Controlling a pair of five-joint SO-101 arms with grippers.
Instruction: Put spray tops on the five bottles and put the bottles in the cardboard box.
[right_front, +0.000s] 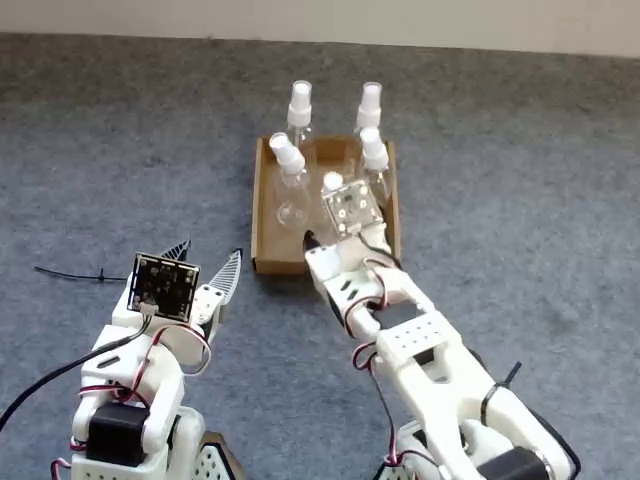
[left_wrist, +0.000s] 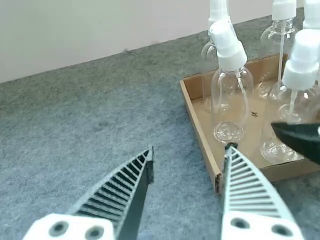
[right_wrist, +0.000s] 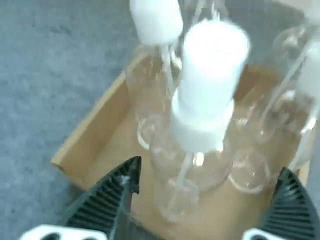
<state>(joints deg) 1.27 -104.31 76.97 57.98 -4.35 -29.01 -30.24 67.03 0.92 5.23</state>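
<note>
The cardboard box (right_front: 263, 215) lies open in the middle of the table. Three clear bottles with white spray tops stand in it: one at the left (right_front: 288, 172), one at the right (right_front: 376, 160), and a third (right_wrist: 200, 135) at the near side. My right gripper (right_wrist: 207, 170) is open around that third bottle, one finger on each side, over the box's near end. Two more capped bottles (right_front: 300, 108) (right_front: 370, 106) stand in the back of the box. My left gripper (left_wrist: 187, 155) is open and holds nothing, fairly high over the carpet beside the box's near left corner (left_wrist: 216, 180).
Grey carpet (right_front: 120, 150) covers the table on all sides of the box. A black cable tie (right_front: 70, 273) lies at the left, near the left arm. The right gripper's dark fingertip (left_wrist: 300, 139) pokes over the box in the left wrist view.
</note>
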